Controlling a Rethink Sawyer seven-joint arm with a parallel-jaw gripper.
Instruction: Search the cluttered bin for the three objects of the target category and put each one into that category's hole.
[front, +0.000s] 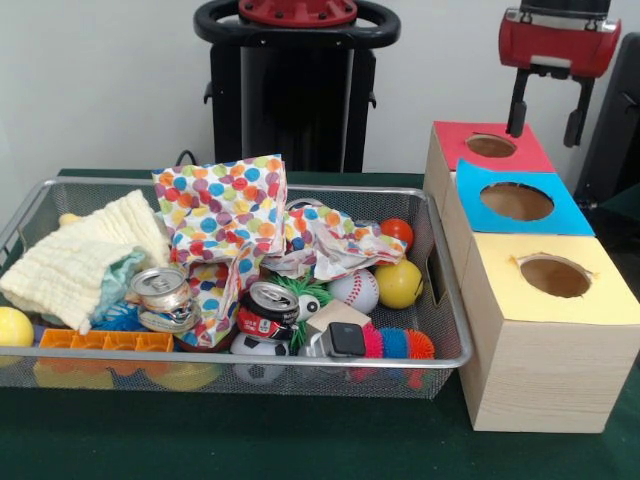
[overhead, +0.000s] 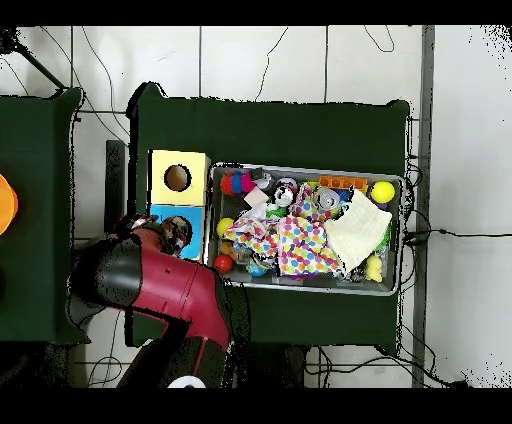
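The bin (front: 250, 357) is a wide silver wire-mesh basket full of clutter; it also shows in the overhead view (overhead: 300, 289). Three wooden boxes stand beside it, with a red top (front: 490, 147), a blue top (front: 520, 200) and a yellow top (front: 555, 278), each with a round hole. My gripper (front: 545, 133) hangs open and empty just above the red box, apart from the bin. In the overhead view my arm (overhead: 150, 280) covers the red box and part of the blue one (overhead: 172, 226).
In the bin lie a polka-dot cloth (front: 225, 225), a pale yellow cloth (front: 85, 255), two crushed cans (front: 160, 290) (front: 268, 308), a yellow ball (front: 399, 284), a baseball (front: 354, 290), a red ball (front: 397, 231) and a spiky toy (front: 395, 343).
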